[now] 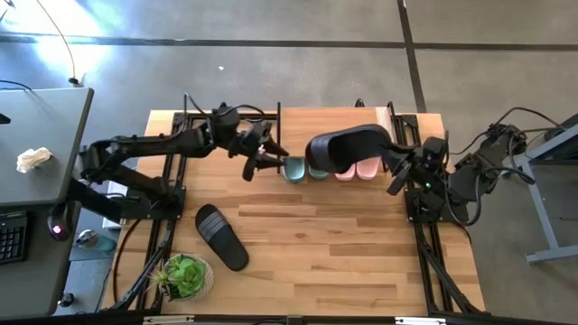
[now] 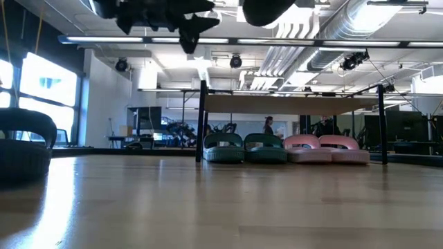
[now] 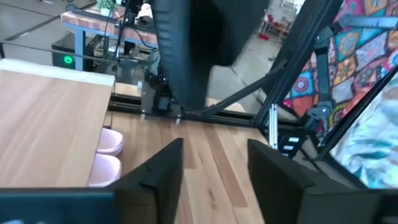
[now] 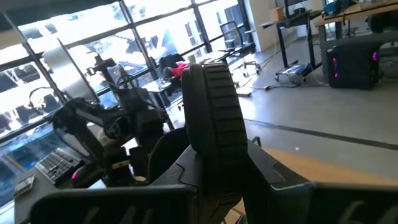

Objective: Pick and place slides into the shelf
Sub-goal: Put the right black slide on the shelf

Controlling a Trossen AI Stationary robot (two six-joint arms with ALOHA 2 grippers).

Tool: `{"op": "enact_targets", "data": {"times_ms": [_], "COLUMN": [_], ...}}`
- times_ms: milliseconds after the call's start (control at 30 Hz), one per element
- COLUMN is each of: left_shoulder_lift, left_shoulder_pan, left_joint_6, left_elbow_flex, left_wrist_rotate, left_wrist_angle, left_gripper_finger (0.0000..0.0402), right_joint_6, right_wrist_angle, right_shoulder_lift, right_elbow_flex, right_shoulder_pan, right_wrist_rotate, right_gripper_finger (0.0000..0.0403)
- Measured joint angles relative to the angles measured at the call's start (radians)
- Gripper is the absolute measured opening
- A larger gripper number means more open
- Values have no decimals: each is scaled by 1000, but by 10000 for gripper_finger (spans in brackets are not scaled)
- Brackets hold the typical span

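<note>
Holding black slide [image 1: 348,147] aloft above shelf [image 1: 379,115], right gripper [image 1: 397,173] jaws clamped, left gripper [image 1: 264,164] jaws parted, empty

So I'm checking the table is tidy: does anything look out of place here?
One black slide lies alone on the tabletop near the potted plant, angled, far from the shelf. Its mate is up in the air in the right hand, above the green and pink pairs.

Green slides [image 1: 305,168] perhaps half-hidden under shelf [image 1: 330,117]
</note>
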Motion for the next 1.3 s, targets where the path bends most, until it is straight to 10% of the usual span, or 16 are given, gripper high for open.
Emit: {"op": "enact_targets", "data": {"times_ms": [400, 1300], "left_shoulder_lift": [130, 134], "left_shoulder_pan": [0, -29], "left_joint_6": [-125, -143], "left_elbow_flex": [0, 0], "left_wrist_rotate": [44, 39], "left_wrist_angle": [212, 241], "left_gripper_finger": [230, 131], "right_joint_6": [-15, -72], "right_wrist_angle": [45, 173], "right_shoulder_lift": [25, 112], "right_elbow_flex": [0, 0], "right_shoulder_pan": [-21, -274], "right_wrist_rotate": [-49, -369], "right_gripper_finger": [42, 42]}}
